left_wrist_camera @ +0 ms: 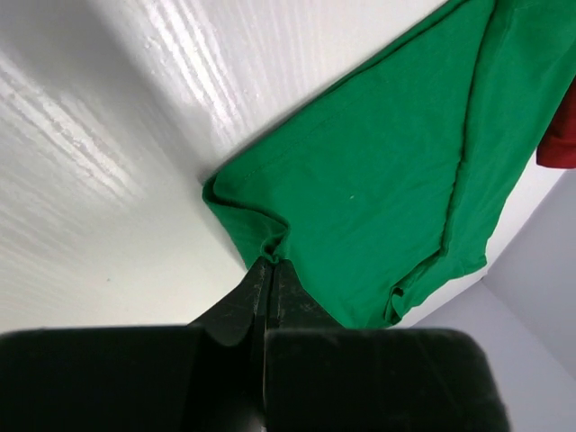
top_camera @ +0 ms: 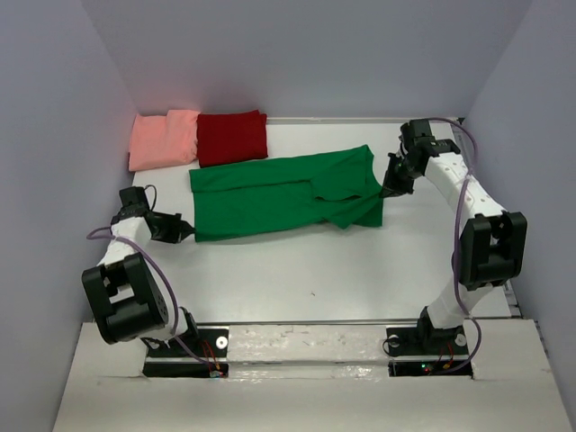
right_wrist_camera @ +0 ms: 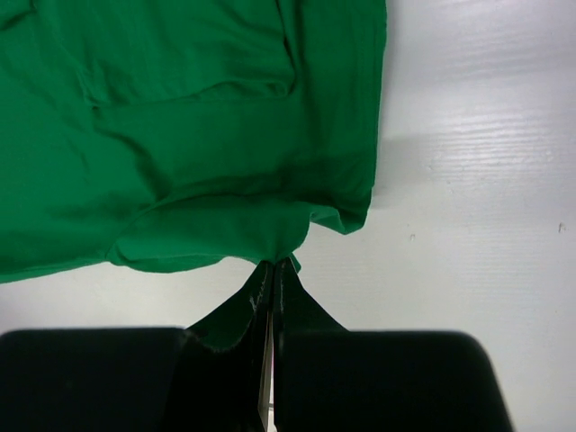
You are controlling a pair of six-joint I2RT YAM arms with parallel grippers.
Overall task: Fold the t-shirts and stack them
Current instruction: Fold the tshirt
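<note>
A bright green t-shirt (top_camera: 279, 193) lies spread lengthwise across the middle of the white table, folded in half, with a sleeve bunched near its right end. My left gripper (top_camera: 188, 231) is shut on the shirt's near left corner (left_wrist_camera: 270, 252). At the other end, my right gripper (top_camera: 389, 189) is shut on the green t-shirt's edge (right_wrist_camera: 279, 252), pinching a small fold of cloth. A folded salmon-pink t-shirt (top_camera: 164, 138) and a folded dark red t-shirt (top_camera: 232, 137) lie side by side at the back left; the dark red one shows at the left wrist view's edge (left_wrist_camera: 562, 135).
Grey walls close in the table on the left, back and right. The table's near edge (top_camera: 297, 324) runs in front of both arm bases. Bare white tabletop (top_camera: 306, 270) lies between the green shirt and the bases.
</note>
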